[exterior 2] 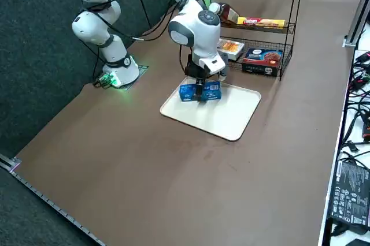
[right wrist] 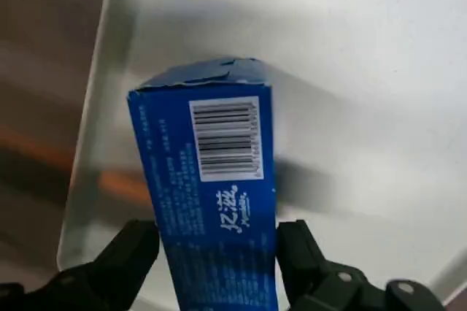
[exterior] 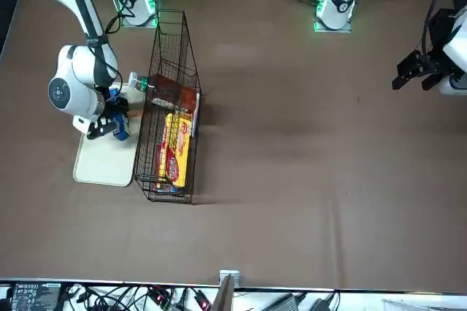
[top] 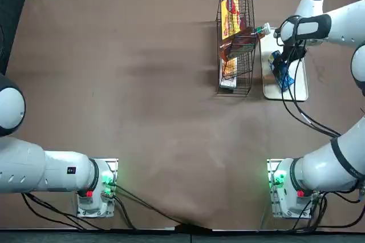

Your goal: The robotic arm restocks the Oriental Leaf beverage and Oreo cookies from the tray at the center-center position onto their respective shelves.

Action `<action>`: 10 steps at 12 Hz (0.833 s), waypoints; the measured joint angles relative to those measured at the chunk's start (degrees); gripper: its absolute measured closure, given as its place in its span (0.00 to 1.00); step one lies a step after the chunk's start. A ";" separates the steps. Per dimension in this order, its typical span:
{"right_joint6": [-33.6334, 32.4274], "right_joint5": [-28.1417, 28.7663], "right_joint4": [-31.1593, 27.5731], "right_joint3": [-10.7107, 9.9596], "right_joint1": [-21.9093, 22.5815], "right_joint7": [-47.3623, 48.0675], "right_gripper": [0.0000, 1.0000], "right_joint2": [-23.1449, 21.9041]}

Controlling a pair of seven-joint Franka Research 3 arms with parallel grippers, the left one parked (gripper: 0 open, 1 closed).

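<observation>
The Oreo cookies [right wrist: 208,201], a blue packet with a barcode, are over the cream tray [exterior 2: 228,119] near its end closest to the shelves. My right gripper [right wrist: 215,242] comes down from above with one black finger beside each long side of the packet. Whether the packet still touches the tray I cannot tell. In the right side view the gripper [exterior 2: 200,87] covers the middle of the packet [exterior 2: 186,92]. The Oriental Leaf beverage [exterior 2: 224,12] lies on an upper tier of the black wire shelves [exterior 2: 272,26], its white cap [top: 265,28] poking out toward the arm.
The shelves [top: 235,37] also hold yellow-and-red boxes [top: 230,15] and a dark red box [exterior 2: 263,58] on a low tier. Black cables [top: 302,114] trail from the right arm across the tray's near end. The rack stands right beside the tray [top: 296,92].
</observation>
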 joint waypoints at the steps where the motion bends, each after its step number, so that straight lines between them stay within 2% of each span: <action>1: 0.00 -0.20 0.00 -0.01 -0.03 0.00 0.01 0.08; 2: -0.11 -0.30 0.00 -0.04 -0.11 0.00 0.08 0.07; 4: -0.24 -0.39 0.08 -0.15 -0.27 0.00 0.34 -0.07; 7: -2.20 -0.39 0.66 -0.31 -0.33 0.00 0.40 -0.44; 10: -7.59 -0.39 3.72 -0.48 -0.96 0.09 0.41 -2.56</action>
